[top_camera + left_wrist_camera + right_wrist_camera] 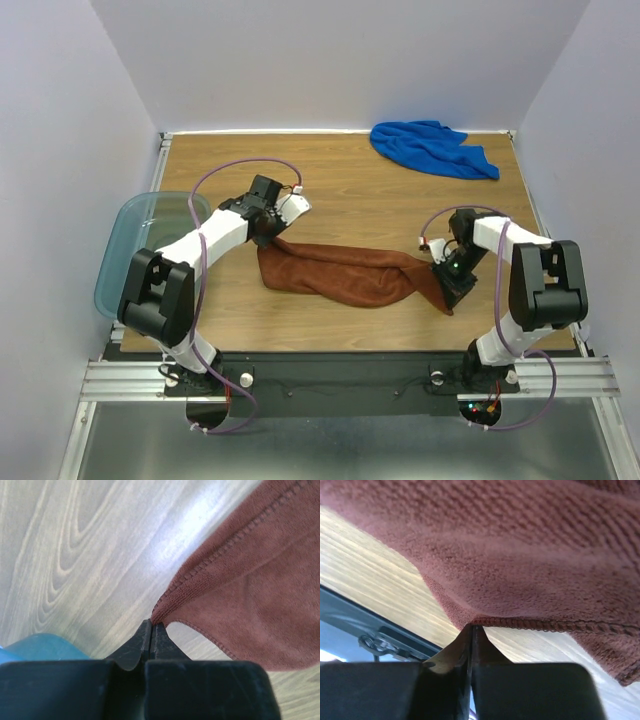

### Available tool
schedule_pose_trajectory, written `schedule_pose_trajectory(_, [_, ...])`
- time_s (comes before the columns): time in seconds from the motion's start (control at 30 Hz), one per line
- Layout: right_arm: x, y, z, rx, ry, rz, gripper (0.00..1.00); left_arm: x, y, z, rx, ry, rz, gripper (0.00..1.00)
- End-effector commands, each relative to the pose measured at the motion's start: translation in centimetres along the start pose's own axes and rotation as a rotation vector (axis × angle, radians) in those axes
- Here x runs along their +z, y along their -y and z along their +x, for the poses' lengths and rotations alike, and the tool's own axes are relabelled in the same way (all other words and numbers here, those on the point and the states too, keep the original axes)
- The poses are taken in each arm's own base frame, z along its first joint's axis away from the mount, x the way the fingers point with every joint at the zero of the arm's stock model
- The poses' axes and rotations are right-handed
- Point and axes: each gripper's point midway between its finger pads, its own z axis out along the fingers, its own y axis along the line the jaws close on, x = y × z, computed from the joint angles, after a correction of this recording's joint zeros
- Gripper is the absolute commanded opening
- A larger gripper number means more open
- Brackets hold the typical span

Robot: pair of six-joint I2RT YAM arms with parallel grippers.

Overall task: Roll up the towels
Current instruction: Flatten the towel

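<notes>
Left end effector (151,623) and right end effector (471,626) each clamp the rust-brown towel (340,272); blue towel (430,147) lies crumpled far right on the bench (350,195), teal bin (125,250) left.

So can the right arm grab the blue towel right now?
Probably not yet: the right gripper is clamped on the rust-brown towel's edge. The path to the blue towel at the far corner looks free once it lets go.
</notes>
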Motion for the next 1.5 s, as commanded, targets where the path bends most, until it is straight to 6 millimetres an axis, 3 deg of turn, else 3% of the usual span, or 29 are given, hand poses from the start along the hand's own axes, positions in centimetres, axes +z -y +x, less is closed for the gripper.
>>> schedule_pose_trajectory(0.0, [-0.6, 0.6, -0.7, 0.007, 0.027, 0.051, 0.01, -0.5, -1.3, -1.5, -0.037, 0.046, -0.009, 0.00])
schedule_pose_trajectory(0.07, [-2.3, 0.8, -1.6, 0.009, 0.087, 0.076, 0.00, -0.5, -1.6, -0.9, -0.057, 0.032, -0.011, 0.00])
schedule_pose_trajectory(0.17, [-6.6, 2.0, -3.2, 0.022, 0.233, 0.123, 0.00, -1.2, -1.8, -1.1, -0.086, 0.059, 0.020, 0.00])
schedule_pose_trajectory(0.2, [-9.2, 2.1, -4.5, 0.016, 0.300, 0.129, 0.01, -1.4, -2.2, -1.0, -0.099, 0.060, 0.016, 0.00])
schedule_pose_trajectory(0.33, [-14.5, 3.7, -5.8, 0.033, 0.431, 0.160, 0.01, -2.3, -3.3, -1.4, -0.119, 0.077, 0.004, 0.00])
schedule_pose_trajectory(0.43, [-16.9, 4.2, -6.6, 0.032, 0.491, 0.185, 0.01, -2.6, -3.5, -1.6, -0.129, 0.082, 0.007, 0.00])
schedule_pose_trajectory(0.67, [-25.6, 6.7, -8.5, 0.058, 0.723, 0.275, 0.01, -4.9, -5.0, -3.1, -0.162, 0.143, -0.029, 0.00])
schedule_pose_trajectory(0.73, [-26.7, 7.3, -8.4, 0.073, 0.758, 0.279, 0.01, -5.7, -5.6, -3.6, -0.176, 0.169, -0.039, 0.00])
schedule_pose_trajectory(0.77, [-26.9, 7.4, -8.4, 0.069, 0.756, 0.285, 0.01, -6.4, -6.2, -3.9, -0.184, 0.187, -0.051, 0.00])
schedule_pose_trajectory(0.9, [-23.1, 6.0, -5.7, 0.029, 0.615, 0.207, 0.01, -6.4, -6.0, -3.5, -0.169, 0.171, -0.038, 0.00])
schedule_pose_trajectory(0.93, [-20.8, 5.7, -4.3, 0.001, 0.542, 0.187, 0.01, -6.1, -5.8, -3.1, -0.165, 0.157, -0.032, 0.00])
schedule_pose_trajectory(1.0, [-18.4, 4.9, -2.2, -0.020, 0.449, 0.146, 0.01, -5.8, -5.6, -2.7, -0.161, 0.144, -0.032, 0.00])
schedule_pose_trajectory(1.07, [-15.1, 3.7, 1.0, -0.109, 0.324, 0.162, 0.01, -5.5, -5.4, -2.2, -0.155, 0.131, -0.032, 0.00])
schedule_pose_trajectory(1.17, [-11.4, 1.5, 5.2, -0.301, 0.169, 0.208, 0.01, -5.4, -5.7, -2.0, -0.156, 0.127, -0.043, 0.00])
schedule_pose_trajectory(1.23, [-9.6, 1.1, 7.3, -0.392, 0.100, 0.221, 0.01, -5.5, -6.3, -2.1, -0.161, 0.131, -0.055, 0.00])
schedule_pose_trajectory(1.4, [-9.4, 1.2, 9.1, -0.566, 0.062, 0.316, 0.01, -6.3, -7.4, -2.2, -0.177, 0.146, -0.077, 0.00])
schedule_pose_trajectory(1.47, [-9.8, 1.0, 9.0, -0.645, 0.083, 0.354, 0.01, -6.5, -7.5, -2.1, -0.175, 0.149, -0.086, 0.00])
